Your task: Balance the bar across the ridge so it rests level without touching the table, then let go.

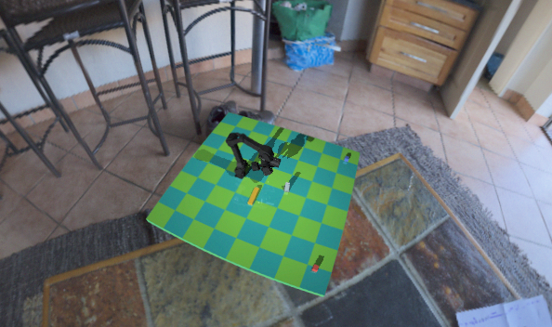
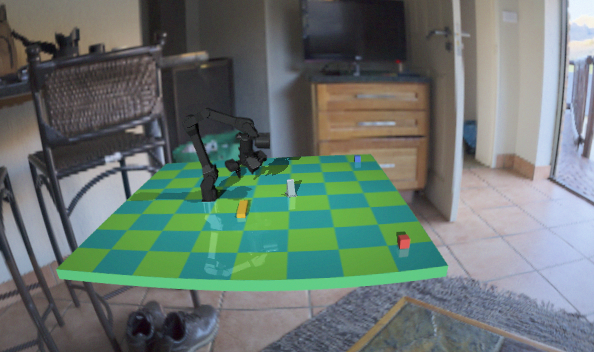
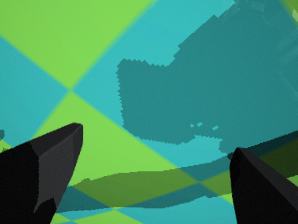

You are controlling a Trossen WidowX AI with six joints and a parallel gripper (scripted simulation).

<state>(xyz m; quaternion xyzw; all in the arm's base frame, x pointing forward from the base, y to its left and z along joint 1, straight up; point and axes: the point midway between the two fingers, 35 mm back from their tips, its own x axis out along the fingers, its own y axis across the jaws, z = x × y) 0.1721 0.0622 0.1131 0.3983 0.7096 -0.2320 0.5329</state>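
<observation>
The orange bar (image 1: 254,196) (image 2: 242,209) lies flat on the checkered table (image 1: 204,241) (image 2: 265,284), in front of the arm's base. The small whitish ridge (image 1: 287,187) (image 2: 291,188) stands on the table to the right of the bar, apart from it, with nothing on top. My gripper (image 1: 260,169) (image 2: 245,173) (image 3: 158,145) is open and empty above the table, behind the bar and to the left of the ridge. Neither bar nor ridge shows in the wrist view, only table squares and shadows between the fingers.
A red cube (image 1: 315,268) (image 2: 404,242) sits near the table's front right corner. A blue block (image 1: 347,159) (image 2: 357,159) sits near the back right corner. Dark chairs stand beyond the table's left side.
</observation>
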